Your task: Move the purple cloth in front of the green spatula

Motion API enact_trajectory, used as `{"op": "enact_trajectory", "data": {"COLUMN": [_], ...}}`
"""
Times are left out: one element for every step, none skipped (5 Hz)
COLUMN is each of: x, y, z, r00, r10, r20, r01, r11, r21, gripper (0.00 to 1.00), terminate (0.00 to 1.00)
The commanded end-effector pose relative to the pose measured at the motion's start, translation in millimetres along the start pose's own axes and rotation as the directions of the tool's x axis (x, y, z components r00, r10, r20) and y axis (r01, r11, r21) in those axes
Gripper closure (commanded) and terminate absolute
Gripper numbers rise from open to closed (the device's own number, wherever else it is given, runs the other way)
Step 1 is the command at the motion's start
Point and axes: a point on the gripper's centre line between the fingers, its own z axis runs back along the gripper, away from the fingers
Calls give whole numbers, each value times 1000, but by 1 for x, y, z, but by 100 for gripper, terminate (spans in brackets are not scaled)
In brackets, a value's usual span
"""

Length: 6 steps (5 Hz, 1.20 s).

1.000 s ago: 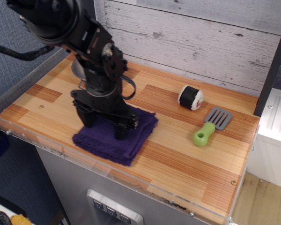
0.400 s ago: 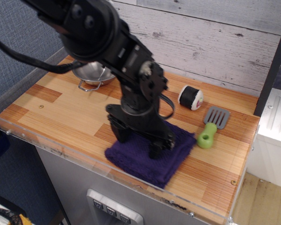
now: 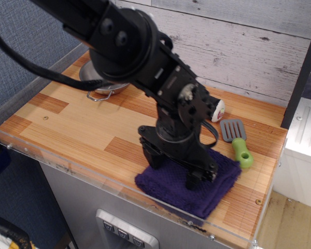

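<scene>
The purple cloth (image 3: 207, 189) lies flat at the front right of the wooden counter, close to the front edge. My gripper (image 3: 174, 168) stands on it with its jaws spread, both fingertips (image 3: 194, 180) pressed down into the towel. The green spatula (image 3: 242, 151) lies just behind the cloth's right corner, its grey blade pointing to the back and its handle end touching or nearly touching the cloth. The arm hides the cloth's back left part.
A black-and-white sushi roll (image 3: 218, 110) sits behind the spatula, mostly hidden by the arm. A steel bowl (image 3: 99, 87) stands at the back left. A clear acrylic rim (image 3: 67, 167) runs along the counter's front edge. A white block (image 3: 303, 137) borders the right side.
My gripper has slid right along the counter with the cloth under its fingertips, from the middle to the front right. The spatula has been turned, its handle now swung to the right.
</scene>
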Motion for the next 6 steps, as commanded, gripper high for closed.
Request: {"op": "enact_trajectory", "data": {"x": [-26,-21,-16,-8,6,18], "y": [-36,-42,-34,-18,-7,-3], "z": [-11,-11,-7,5,27,49], "r00": [995,995,998,998,994,988], "r10": [-64,-60,-19,54,98,118], "r20": [-75,-75,-61,-24,38,98], "r01": [62,57,16,-54,-99,-120], "r11": [997,997,999,998,995,993], "r21": [-35,-49,-43,-8,14,16], "gripper": [0,0,0,0,0,0], "terminate": [0,0,0,0,0,0]}}
